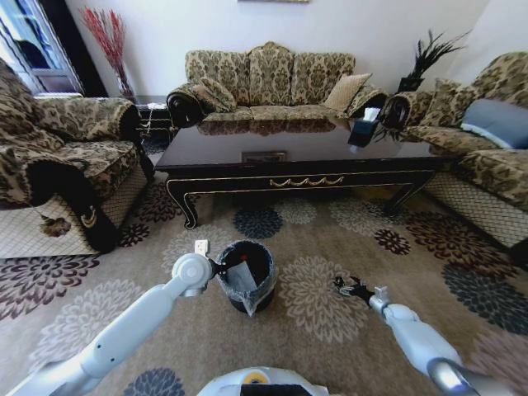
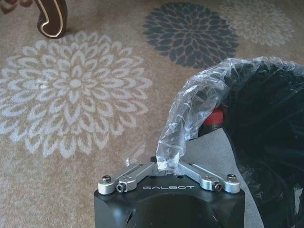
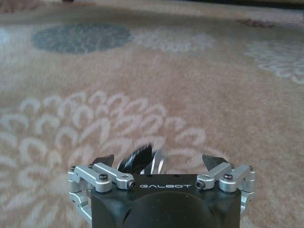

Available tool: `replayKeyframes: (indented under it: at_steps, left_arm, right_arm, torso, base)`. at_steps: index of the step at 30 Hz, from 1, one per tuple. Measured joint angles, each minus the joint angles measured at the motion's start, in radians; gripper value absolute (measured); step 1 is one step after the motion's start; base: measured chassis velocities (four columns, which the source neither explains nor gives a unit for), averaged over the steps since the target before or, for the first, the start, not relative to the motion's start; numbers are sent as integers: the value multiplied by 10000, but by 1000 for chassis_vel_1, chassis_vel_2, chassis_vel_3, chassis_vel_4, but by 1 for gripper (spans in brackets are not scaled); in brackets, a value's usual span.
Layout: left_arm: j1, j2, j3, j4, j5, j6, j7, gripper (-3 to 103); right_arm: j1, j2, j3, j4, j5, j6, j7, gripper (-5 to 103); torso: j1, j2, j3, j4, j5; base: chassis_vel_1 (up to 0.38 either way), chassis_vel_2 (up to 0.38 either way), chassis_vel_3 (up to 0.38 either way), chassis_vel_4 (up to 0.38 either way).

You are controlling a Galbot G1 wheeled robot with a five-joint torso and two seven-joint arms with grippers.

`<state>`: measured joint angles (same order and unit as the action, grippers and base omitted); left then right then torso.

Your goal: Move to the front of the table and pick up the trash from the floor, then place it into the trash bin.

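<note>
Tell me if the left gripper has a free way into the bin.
Probably yes. The left gripper, shut on the bin's clear liner, sits at the trash bin rim, with the open mouth right beside it and nothing between.

One low dark table (image 1: 305, 157), one round black trash bin (image 1: 247, 276) and two grippers, the left gripper (image 1: 216, 268) and the right gripper (image 1: 351, 287), appear on the patterned carpet. Three upholstered seats surround the table: one sofa (image 1: 272, 82) behind it and one armchair at each side.
</note>
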<state>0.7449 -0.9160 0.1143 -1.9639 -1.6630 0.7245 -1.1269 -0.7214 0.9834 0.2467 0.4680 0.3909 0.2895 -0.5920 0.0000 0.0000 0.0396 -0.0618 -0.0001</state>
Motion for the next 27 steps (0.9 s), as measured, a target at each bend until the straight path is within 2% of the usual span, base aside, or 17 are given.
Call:
replayKeyframes:
  at_steps: [2, 5, 6, 8, 9, 11, 12, 15, 17, 20, 27]
  left_arm:
    - [26, 8, -28, -6, 1, 0, 1, 0]
    - [237, 95, -245, -52, 14, 3, 30, 0]
    - [237, 95, -245, -52, 14, 3, 30, 0]
    - [280, 82, -290, -70, 14, 6, 39, 0]
    - [298, 68, -306, -74, 15, 6, 43, 0]
    - [319, 58, -316, -79, 23, 6, 45, 0]
    - [319, 58, -316, -79, 23, 6, 45, 0]
    - [346, 52, -327, -97, 32, 7, 46, 0]
    - [348, 52, -328, -102, 33, 7, 46, 0]
    - [366, 75, -346, -135, 37, 13, 49, 0]
    - [489, 69, -401, -220, 62, 20, 53, 0]
  right_arm:
    - [46, 32, 0, -90, -128, 46, -3, 103]
    - [138, 196, -1, -199, -502, 119, 213, 84]
    - [138, 196, -1, -199, -502, 119, 213, 84]
    - [144, 208, 2, -201, -646, 134, 290, 73]
    - [141, 210, 3, -202, -687, 140, 312, 73]
    - [108, 211, 11, -191, -760, 157, 328, 62]
    - [108, 211, 11, -191, -760, 157, 328, 62]
    - [40, 211, 56, -177, -842, 192, 365, 47]
    - [27, 211, 67, -177, -848, 197, 374, 47]
    - [-64, 164, 105, -125, -855, 230, 386, 33]
    - [-303, 59, 208, 117, -855, 251, 390, 32]
  torso:
    - [0, 0, 0, -1, 0]
    - [0, 0, 0, 0, 1]
    - [0, 0, 0, 0, 1]
    - [0, 0, 0, -1, 0]
    - [0, 0, 0, -2, 1]
    - [0, 0, -1, -2, 1]
    - [0, 0, -1, -2, 1]
    - [0, 0, 0, -2, 0]
    - [0, 0, -1, -2, 0]
    - [0, 0, -1, 0, 2]
    - [0, 0, -1, -3, 2]
  base:
    - [0, 0, 0, 0]
    - [0, 0, 0, 0]
    - [0, 0, 0, 0]
    - [0, 0, 0, 0]
    - [0, 0, 0, 0]
    - [0, 0, 0, 0]
    - [0, 0, 0, 0]
    - [0, 0, 0, 0]
    - [0, 0, 0, 0]
    - [0, 0, 0, 0]
    - [0, 0, 0, 0]
